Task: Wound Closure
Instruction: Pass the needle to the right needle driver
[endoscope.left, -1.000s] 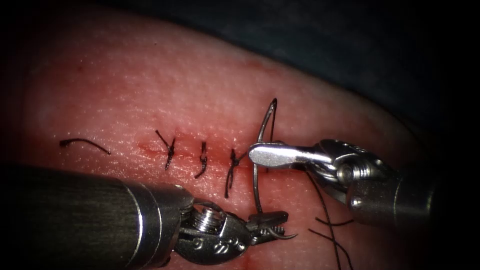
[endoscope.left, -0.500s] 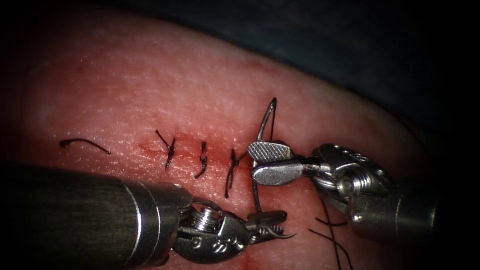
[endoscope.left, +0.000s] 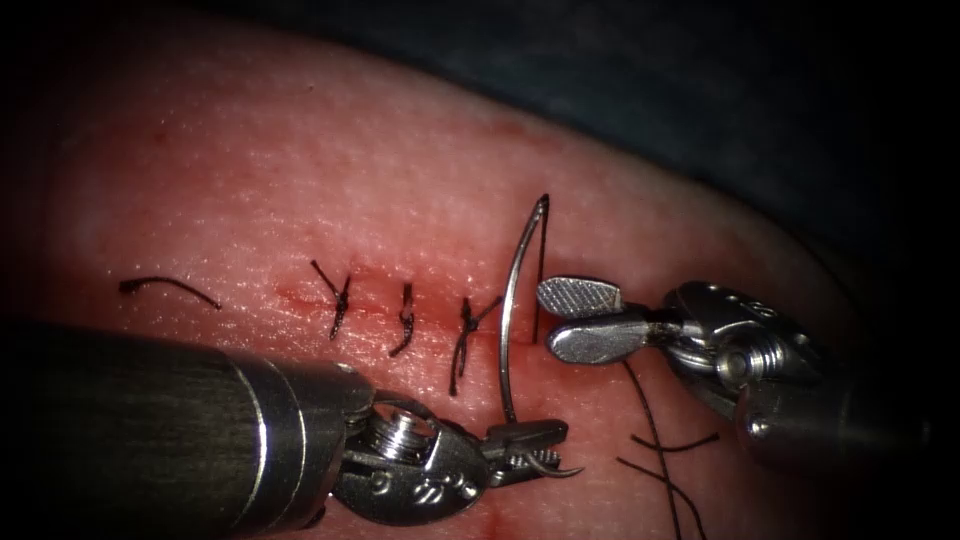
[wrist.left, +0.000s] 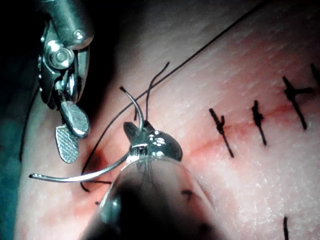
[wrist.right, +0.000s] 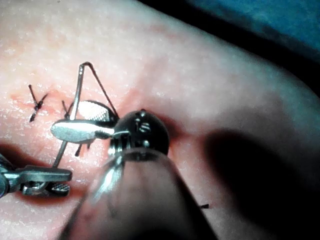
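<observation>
Right tool (endoscope.left: 570, 318) released needle (endoscope.left: 512, 310) (left tool (endoscope.left: 530, 448) grips it).

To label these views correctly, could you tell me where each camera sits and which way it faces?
Endoscope: above and in front, facing the cut; both tools' tips show.
Left wrist: along its shaft at the left tool, shut on the needle near its point.
Right wrist: along its shaft at the right tool, open, empty.
All share the needle, clear of the tissue.
</observation>
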